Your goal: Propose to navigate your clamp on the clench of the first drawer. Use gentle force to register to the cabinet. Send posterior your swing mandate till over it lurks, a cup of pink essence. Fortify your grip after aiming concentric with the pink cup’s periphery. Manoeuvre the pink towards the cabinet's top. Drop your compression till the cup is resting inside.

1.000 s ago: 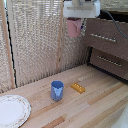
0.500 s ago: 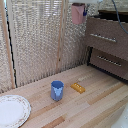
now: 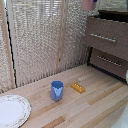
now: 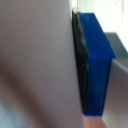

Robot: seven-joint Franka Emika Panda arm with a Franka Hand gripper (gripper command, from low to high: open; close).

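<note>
The pincer shows best in the wrist view, where one blue fingertip (image 4: 95, 60) presses flat against the pink cup (image 4: 35, 65), so it looks clamped on the cup. In the exterior view the pink cup (image 3: 89, 4) hangs at one o'clock, cut by the frame edge, up beside the top of the cabinet (image 3: 107, 45), probably lifted that far to clear its top edge. The blue cup (image 3: 57, 90) stands untouched on the surface (image 3: 95, 107) at six o'clock.
</note>
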